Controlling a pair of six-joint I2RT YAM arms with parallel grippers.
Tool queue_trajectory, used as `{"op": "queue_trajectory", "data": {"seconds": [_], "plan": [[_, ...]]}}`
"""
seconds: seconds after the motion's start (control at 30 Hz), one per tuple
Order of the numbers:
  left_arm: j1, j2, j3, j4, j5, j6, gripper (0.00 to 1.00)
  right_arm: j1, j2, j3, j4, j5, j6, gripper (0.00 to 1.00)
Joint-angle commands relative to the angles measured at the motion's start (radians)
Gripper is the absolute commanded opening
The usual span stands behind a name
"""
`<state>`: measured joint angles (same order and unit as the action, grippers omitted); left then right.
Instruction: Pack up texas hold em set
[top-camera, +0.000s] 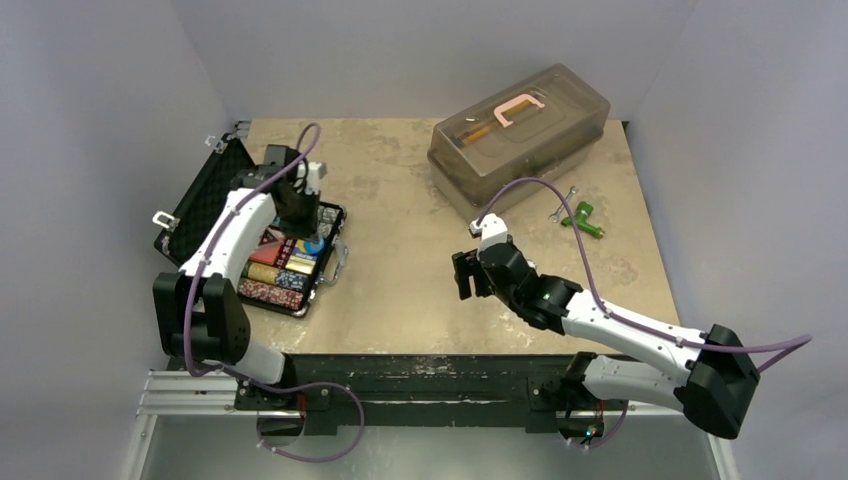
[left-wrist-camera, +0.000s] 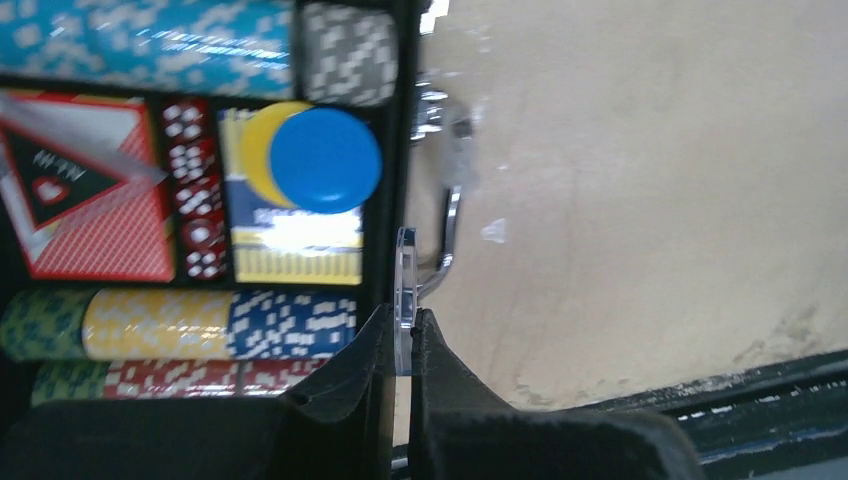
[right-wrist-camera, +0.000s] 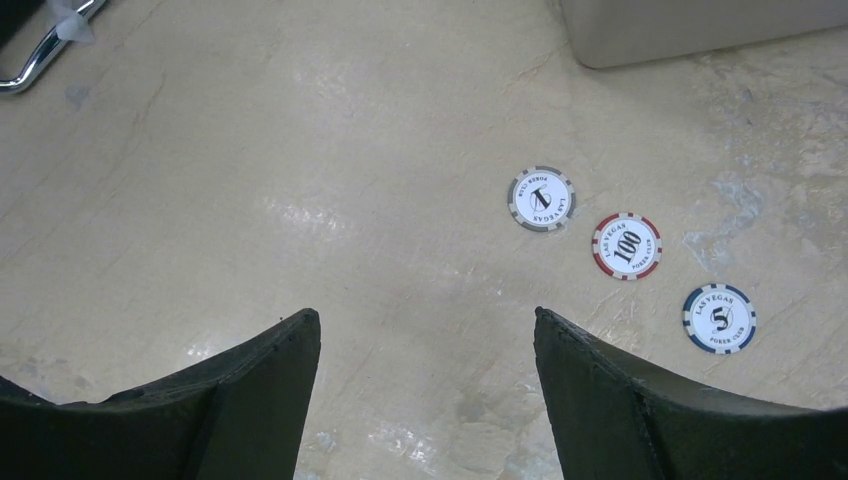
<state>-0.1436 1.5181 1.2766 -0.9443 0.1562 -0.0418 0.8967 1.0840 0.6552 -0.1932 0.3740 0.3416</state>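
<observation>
The black case (top-camera: 333, 262) lies open at the left, its foam lid (top-camera: 205, 200) folded back. My left gripper (top-camera: 300, 222) hovers over its right edge. In the left wrist view it (left-wrist-camera: 404, 325) is shut on a thin clear disc (left-wrist-camera: 404, 270) held edge-on above the case wall. A blue disc (left-wrist-camera: 325, 160) and a yellow disc (left-wrist-camera: 252, 150) lie inside, beside a red card box (left-wrist-camera: 100, 225), a triangular token (left-wrist-camera: 60, 175) and chip rows (left-wrist-camera: 180, 325). My right gripper (right-wrist-camera: 427, 315) is open and empty. Three loose chips lie ahead of it: grey (right-wrist-camera: 541, 198), red (right-wrist-camera: 626, 246) and blue (right-wrist-camera: 719, 318).
A translucent grey tub (top-camera: 520, 135) with a pink handle (top-camera: 518, 108) stands at the back right. A green-handled tool (top-camera: 583, 218) and a wrench (top-camera: 562, 203) lie in front of it. The case's metal handle (left-wrist-camera: 450, 225) sticks out toward the table's middle.
</observation>
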Motion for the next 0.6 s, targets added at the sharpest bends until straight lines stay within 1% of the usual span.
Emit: {"op": "queue_trajectory", "data": {"seconds": [0.0, 0.13, 0.33, 0.43, 0.57], "plan": [[0.092, -0.049, -0.037, -0.024, -0.066, -0.017, 0.00, 0.002, -0.029, 0.012, 0.026, 0.008, -0.020, 0.75], [0.108, -0.002, -0.069, -0.031, -0.174, -0.013, 0.00, 0.002, -0.036, 0.009, 0.026, 0.003, -0.020, 0.75], [0.109, 0.012, -0.123, -0.027, -0.237, 0.004, 0.00, 0.002, -0.065, -0.003, 0.035, -0.004, -0.019, 0.76], [0.110, 0.017, -0.128, -0.013, -0.228, 0.011, 0.00, 0.002, -0.065, -0.002, 0.034, -0.004, -0.019, 0.76], [0.120, 0.064, -0.111, -0.006, -0.189, 0.014, 0.00, 0.002, -0.068, -0.003, 0.032, 0.001, -0.019, 0.75]]}}
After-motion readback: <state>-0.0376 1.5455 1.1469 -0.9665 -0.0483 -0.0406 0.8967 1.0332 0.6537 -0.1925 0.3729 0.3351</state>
